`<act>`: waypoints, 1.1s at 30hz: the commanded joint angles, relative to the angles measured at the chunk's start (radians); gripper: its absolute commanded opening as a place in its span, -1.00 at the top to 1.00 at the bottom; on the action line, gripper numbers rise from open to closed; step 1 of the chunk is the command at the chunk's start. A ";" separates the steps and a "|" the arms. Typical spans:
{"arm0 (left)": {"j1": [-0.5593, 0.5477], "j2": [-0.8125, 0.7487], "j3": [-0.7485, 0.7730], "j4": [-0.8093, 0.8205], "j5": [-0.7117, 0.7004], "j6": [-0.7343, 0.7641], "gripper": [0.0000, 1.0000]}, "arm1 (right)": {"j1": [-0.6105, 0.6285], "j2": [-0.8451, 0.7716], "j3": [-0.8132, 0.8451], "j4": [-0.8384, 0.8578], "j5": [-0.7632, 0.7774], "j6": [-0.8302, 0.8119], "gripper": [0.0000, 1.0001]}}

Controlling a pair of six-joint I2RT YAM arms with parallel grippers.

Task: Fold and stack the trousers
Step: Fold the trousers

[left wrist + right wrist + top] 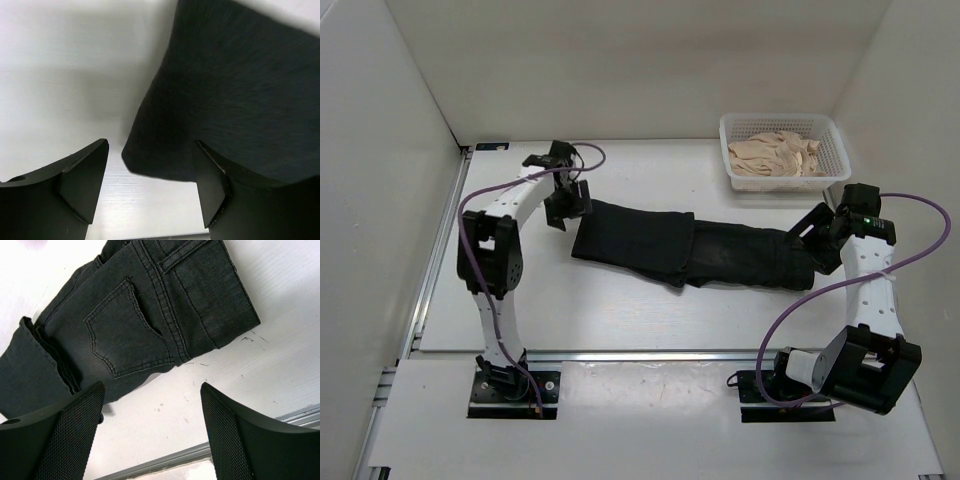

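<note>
Left hand (pixel 563 203) gapes open over the trousers (pixel 690 250) near the left edge of the tabletop (pixel 620 310); right hand (pixel 817 240), open too, near the right edge.

White table (pixel 620 310), black trousers (pixel 690 250) lying flat, white basket (pixel 782 184) far right

2 arms, both bent at the elbow. The left arm (pixel 492 255) rises from its base, folds back and reaches toward the far side, with the left gripper (pixel 570 212) pointing down and its fingers (pixel 80 185) spread wide in the wrist view. The right arm (pixel 872 290) climbs from its base and turns inward. The right gripper (pixel 812 242) sits higher than the left and is aimed left, fingers (pixel 70 430) likewise parted.
</note>
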 commanded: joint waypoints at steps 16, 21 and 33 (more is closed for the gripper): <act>-0.001 0.152 -0.081 0.111 0.058 0.049 0.77 | 0.006 -0.023 0.046 -0.004 -0.018 -0.021 -0.65; 0.084 0.059 -0.049 0.053 -0.070 0.015 0.78 | 0.006 -0.023 0.046 -0.004 -0.018 -0.021 -0.65; 0.145 -0.041 0.564 -0.287 -0.379 0.107 0.78 | 0.006 -0.032 0.014 -0.014 -0.041 -0.031 -0.65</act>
